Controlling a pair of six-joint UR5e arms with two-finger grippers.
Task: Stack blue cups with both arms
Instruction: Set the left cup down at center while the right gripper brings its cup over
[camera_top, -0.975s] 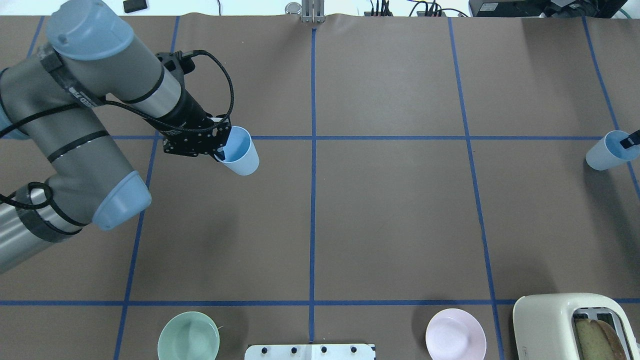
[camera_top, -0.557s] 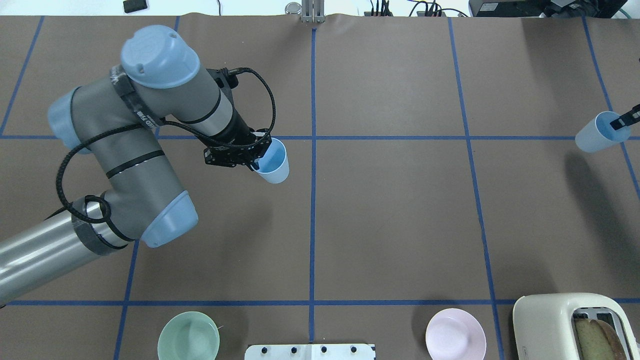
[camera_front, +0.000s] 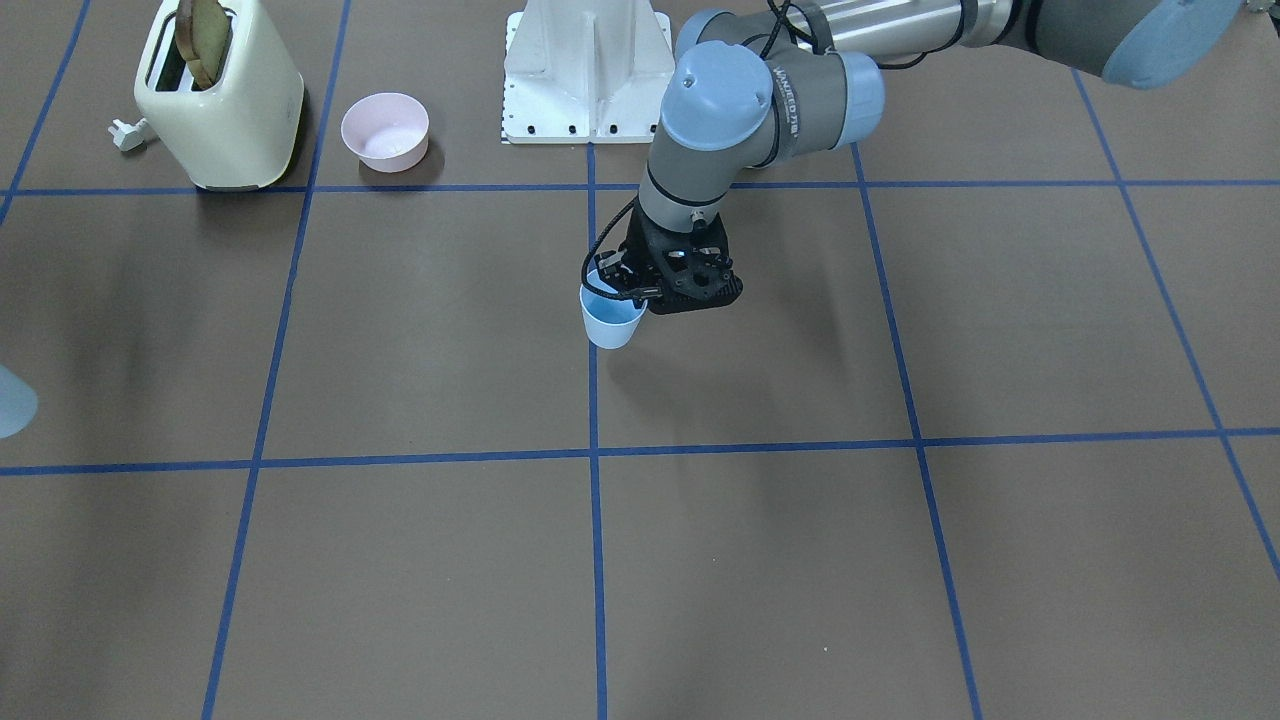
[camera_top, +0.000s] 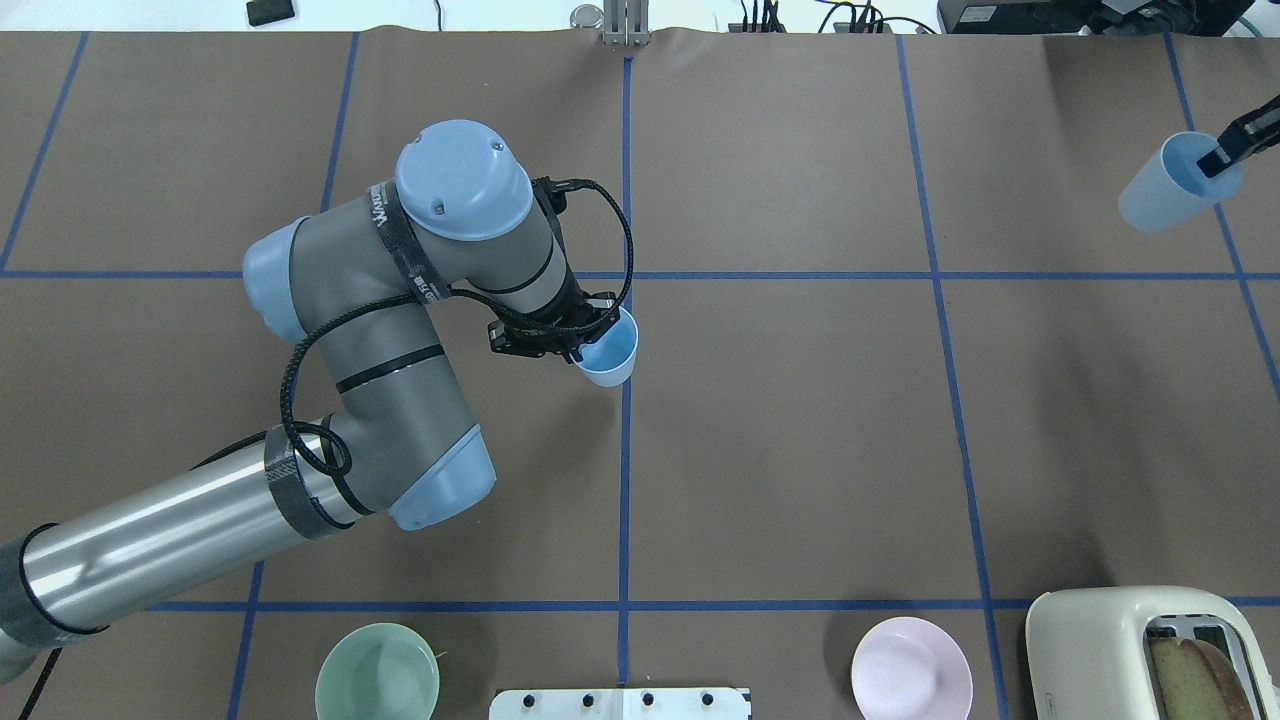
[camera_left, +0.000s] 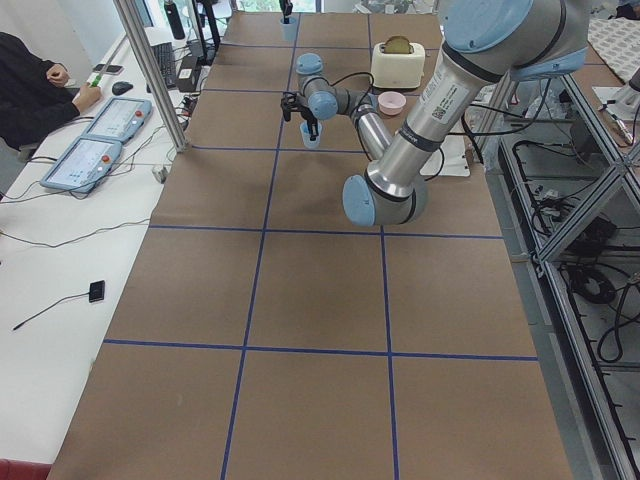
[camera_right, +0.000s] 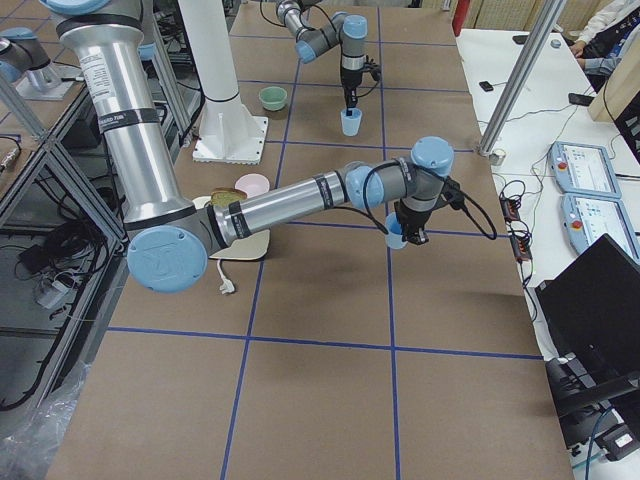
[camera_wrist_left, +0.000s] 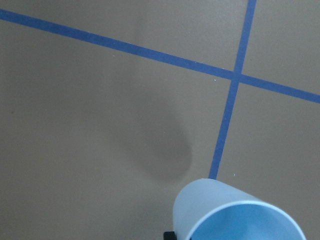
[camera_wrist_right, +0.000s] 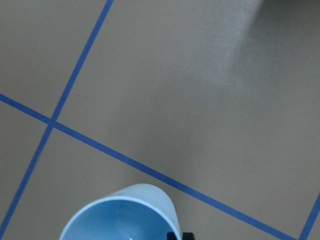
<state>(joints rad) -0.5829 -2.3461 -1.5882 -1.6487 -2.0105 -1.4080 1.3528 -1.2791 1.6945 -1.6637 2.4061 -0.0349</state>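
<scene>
The left gripper (camera_top: 588, 338) is closed on the rim of the first blue cup (camera_top: 608, 352), one finger inside the wall and one outside. This leaves the mouth facing up and unobstructed. The cup hangs straight out in front of the white pedestal (camera_front: 588, 70); its offset shadow suggests it is clear of the table (camera_top: 800, 450). The right gripper (camera_top: 1222, 158) pinches the rim of the second blue cup (camera_top: 1165, 192) in the same manner, far off to the pedestal's right-arm side and farther out from it. The rim grip leaves each tapered base free, which should permit lowering one cup into the other. The cups are well apart, so stacking is judged not yet begun.
</scene>
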